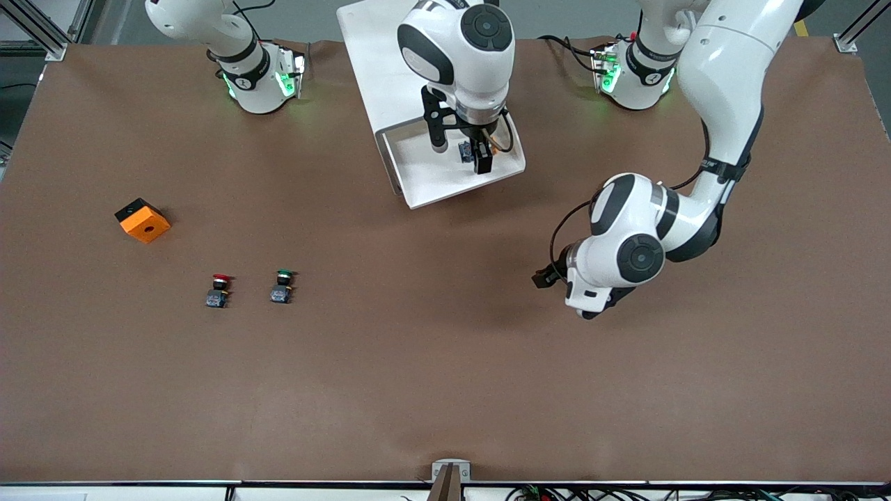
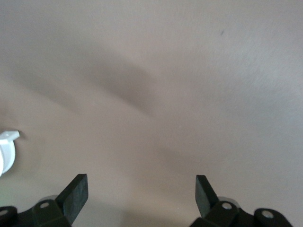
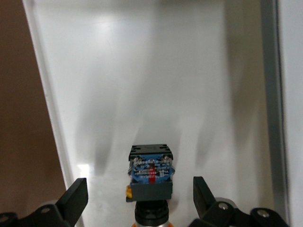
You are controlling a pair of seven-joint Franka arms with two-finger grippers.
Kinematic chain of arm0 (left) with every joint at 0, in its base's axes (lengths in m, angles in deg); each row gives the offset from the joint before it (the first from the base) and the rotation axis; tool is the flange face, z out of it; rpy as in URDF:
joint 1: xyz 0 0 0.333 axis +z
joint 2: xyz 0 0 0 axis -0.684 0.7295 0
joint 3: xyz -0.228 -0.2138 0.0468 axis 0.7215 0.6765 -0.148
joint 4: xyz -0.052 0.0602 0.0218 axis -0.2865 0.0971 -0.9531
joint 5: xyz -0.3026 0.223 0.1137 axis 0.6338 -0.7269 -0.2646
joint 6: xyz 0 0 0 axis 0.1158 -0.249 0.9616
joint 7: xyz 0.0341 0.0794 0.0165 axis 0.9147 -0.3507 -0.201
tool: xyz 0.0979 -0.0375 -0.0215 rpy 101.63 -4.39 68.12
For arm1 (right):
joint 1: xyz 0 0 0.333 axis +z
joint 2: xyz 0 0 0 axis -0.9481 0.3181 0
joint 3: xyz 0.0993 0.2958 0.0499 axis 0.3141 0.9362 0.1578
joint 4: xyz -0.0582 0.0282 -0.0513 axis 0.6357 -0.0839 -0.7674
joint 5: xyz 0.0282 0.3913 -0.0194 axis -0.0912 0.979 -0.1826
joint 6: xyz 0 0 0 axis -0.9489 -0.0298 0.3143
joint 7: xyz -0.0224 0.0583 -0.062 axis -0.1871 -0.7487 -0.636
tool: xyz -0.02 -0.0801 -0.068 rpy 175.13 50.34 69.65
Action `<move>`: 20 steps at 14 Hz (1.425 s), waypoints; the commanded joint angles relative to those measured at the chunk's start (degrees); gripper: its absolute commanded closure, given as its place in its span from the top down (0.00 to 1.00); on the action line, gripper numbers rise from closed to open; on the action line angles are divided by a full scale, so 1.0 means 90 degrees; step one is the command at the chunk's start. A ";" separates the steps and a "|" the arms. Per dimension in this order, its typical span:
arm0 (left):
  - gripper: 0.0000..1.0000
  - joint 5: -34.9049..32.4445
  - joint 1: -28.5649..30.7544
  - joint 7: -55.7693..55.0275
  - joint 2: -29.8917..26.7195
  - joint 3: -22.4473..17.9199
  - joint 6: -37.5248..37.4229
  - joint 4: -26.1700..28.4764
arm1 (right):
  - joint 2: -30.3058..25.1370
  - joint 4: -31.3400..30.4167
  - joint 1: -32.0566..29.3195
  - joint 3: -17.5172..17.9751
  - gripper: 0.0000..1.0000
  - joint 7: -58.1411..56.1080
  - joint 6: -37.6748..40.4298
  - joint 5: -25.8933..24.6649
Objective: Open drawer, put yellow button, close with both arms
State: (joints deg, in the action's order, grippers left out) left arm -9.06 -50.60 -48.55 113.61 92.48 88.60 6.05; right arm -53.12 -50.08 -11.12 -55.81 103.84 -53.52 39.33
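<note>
Front view: pulled-out top drawer (image 1: 418, 182) with its wide white tray, in the white boxy cabinet (image 1: 376, 56) between the two arm bases.
Right gripper (image 1: 465, 154): over the tray, black fingers (image 3: 75, 196) spread wide, gripping nothing.
Yellow button (image 3: 150, 177): small push-button with blue-grey base, black body and yellow-orange cap, lying in the tray between those spread fingers, touching neither.
Left gripper (image 2: 141, 194): over bare brown table (image 1: 445, 362) toward the left arm's end, fingers parted, empty.
Red-capped button (image 1: 219, 289), green-capped button (image 1: 282, 286), orange block with a hole (image 1: 143, 220): on the table toward the right arm's end.
</note>
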 commanded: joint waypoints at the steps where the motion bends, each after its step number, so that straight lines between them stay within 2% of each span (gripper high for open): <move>1: 1.00 -0.0091 0.0299 0.0134 -0.0755 0.0270 0.0294 0.0811 | -0.0022 0.0323 -0.0257 0.0007 1.00 -0.0562 0.0143 0.0022; 5: 1.00 -0.0481 0.0251 0.0125 -0.1040 0.0436 0.0450 0.0901 | -0.0032 0.0830 -0.0842 0.0017 1.00 -0.1887 0.0785 0.0196; 10: 1.00 -0.0658 -0.0032 0.0046 -0.1313 0.0680 0.0206 0.0861 | -0.0363 0.0969 -0.1604 -0.0042 1.00 -0.5217 0.1841 0.0217; 14: 1.00 -0.0813 -0.0588 -0.0275 -0.1362 0.0681 0.0206 0.0822 | -0.0685 0.0969 -0.2561 -0.0071 1.00 -0.7540 0.2466 0.0178; 20: 1.00 -0.0980 -0.1311 -0.0802 -0.1353 0.0681 0.0206 0.0764 | -0.0891 0.0920 -0.4220 -0.0061 1.00 -1.0246 0.2838 0.0139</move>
State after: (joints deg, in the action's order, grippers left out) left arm -16.59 -61.55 -54.00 102.61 98.51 90.89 12.41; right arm -60.27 -40.90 -44.99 -57.42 18.40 -28.49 40.44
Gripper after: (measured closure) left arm 0.000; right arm 0.000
